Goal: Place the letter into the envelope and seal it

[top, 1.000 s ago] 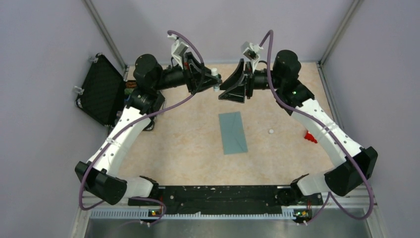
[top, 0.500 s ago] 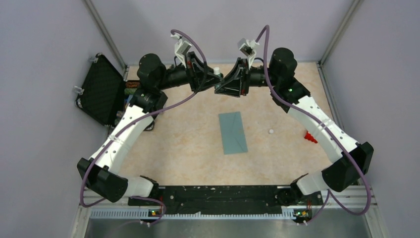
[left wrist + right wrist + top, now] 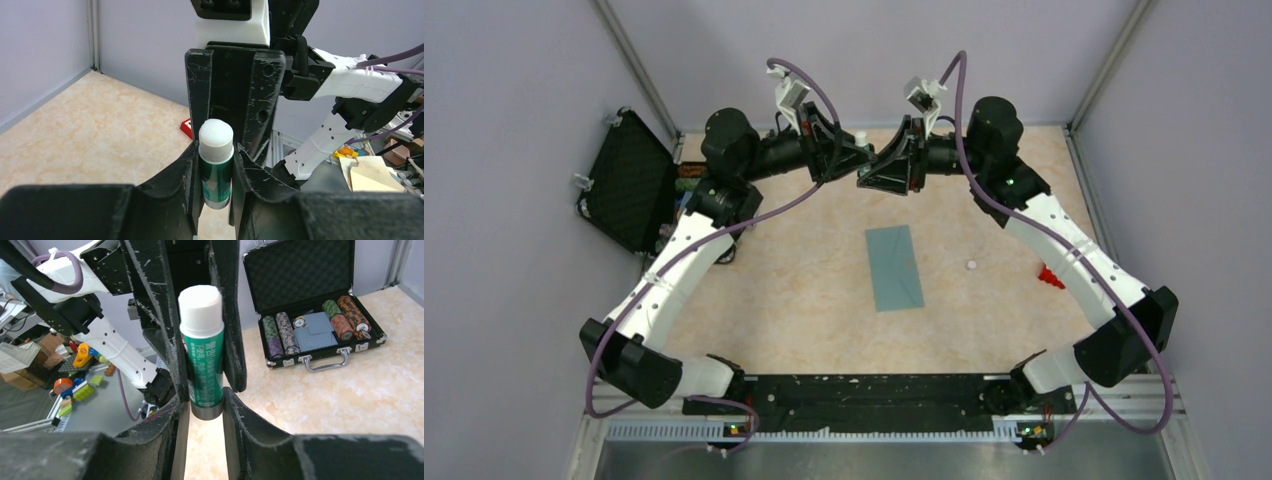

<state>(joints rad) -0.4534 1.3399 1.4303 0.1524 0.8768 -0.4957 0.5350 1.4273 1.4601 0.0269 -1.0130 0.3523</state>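
Converged since before: left gripper (image 3: 215,152) clamps glue stick (image 3: 216,172); right gripper (image 3: 205,401) perhaps touching, grip unclear.

One envelope (image 3: 895,267); one glue stick (image 3: 216,172); one open chip case (image 3: 629,182), far left; one white round piece (image 3: 970,265); one red object (image 3: 1049,276), right.

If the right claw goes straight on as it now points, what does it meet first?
Probably the green glue stick with its cap off, gripped in the left claw, directly ahead; whether they touch is unclear.
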